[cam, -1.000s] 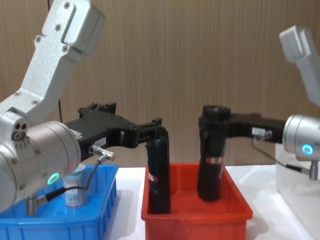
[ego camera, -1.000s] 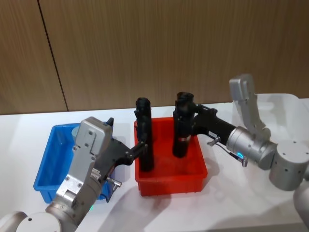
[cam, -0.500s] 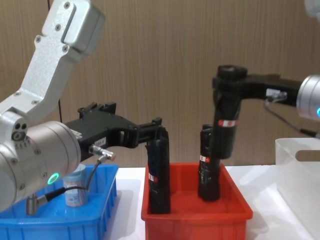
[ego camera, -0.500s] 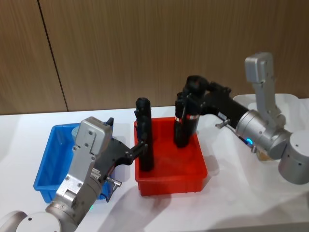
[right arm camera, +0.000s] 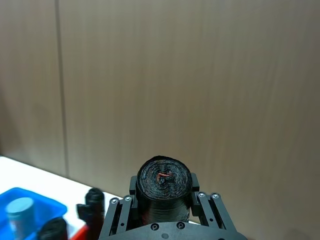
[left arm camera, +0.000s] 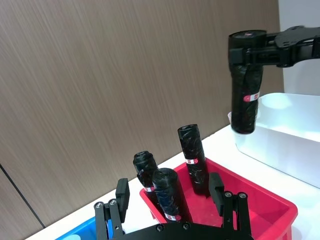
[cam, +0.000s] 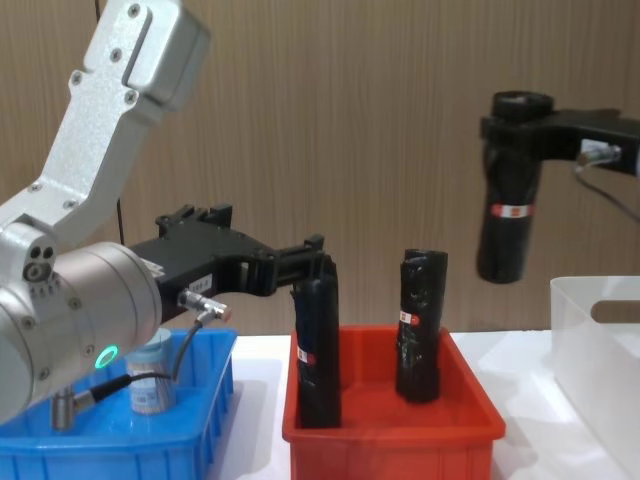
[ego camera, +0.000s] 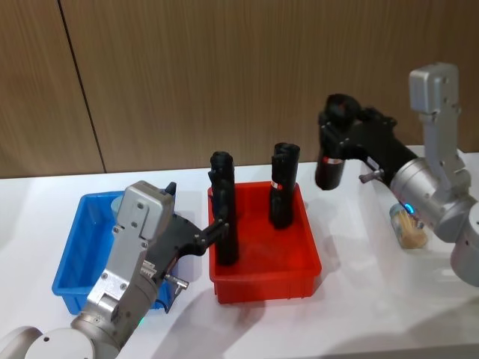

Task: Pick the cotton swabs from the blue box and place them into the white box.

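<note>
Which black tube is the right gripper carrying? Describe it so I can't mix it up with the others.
Start at the red bin in the middle of the table, then look up and toward the white box. The right gripper is shut on a black tube hanging upright in the air near the box. Unlike the other black tubes, which stand inside the red bin, it touches nothing below.

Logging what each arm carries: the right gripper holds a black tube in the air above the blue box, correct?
Not above the blue box. The right gripper holds the black tube in the air between the red bin and the white box, as the chest view shows.
</note>
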Controlling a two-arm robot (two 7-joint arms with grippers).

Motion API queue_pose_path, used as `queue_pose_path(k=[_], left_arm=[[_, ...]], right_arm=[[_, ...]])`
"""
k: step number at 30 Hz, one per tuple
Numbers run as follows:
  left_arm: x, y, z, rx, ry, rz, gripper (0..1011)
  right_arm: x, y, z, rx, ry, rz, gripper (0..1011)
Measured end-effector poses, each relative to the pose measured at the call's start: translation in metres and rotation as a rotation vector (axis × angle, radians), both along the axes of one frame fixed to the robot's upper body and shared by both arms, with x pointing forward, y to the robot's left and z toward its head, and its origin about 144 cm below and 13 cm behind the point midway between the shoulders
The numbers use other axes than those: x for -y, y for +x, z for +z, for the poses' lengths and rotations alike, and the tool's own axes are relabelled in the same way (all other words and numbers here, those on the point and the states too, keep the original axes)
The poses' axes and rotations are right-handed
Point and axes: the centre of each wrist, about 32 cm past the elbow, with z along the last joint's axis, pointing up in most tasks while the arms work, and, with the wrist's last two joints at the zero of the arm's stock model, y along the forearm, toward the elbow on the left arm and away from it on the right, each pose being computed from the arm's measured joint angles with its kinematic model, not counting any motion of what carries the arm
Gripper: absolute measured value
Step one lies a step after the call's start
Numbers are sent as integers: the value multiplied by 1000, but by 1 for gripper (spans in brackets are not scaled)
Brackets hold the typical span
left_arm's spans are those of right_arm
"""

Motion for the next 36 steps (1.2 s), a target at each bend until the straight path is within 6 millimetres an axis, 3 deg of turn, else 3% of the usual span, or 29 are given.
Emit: queue_pose_path(k=[24,36], left_arm=[[0,0,0,0,0,0,1004],[0,0,0,0,0,0,1004]], right_arm=[[11,-19,2,-50,-36,-377,538],[30,-17,-4,-123,-52,-580,575]])
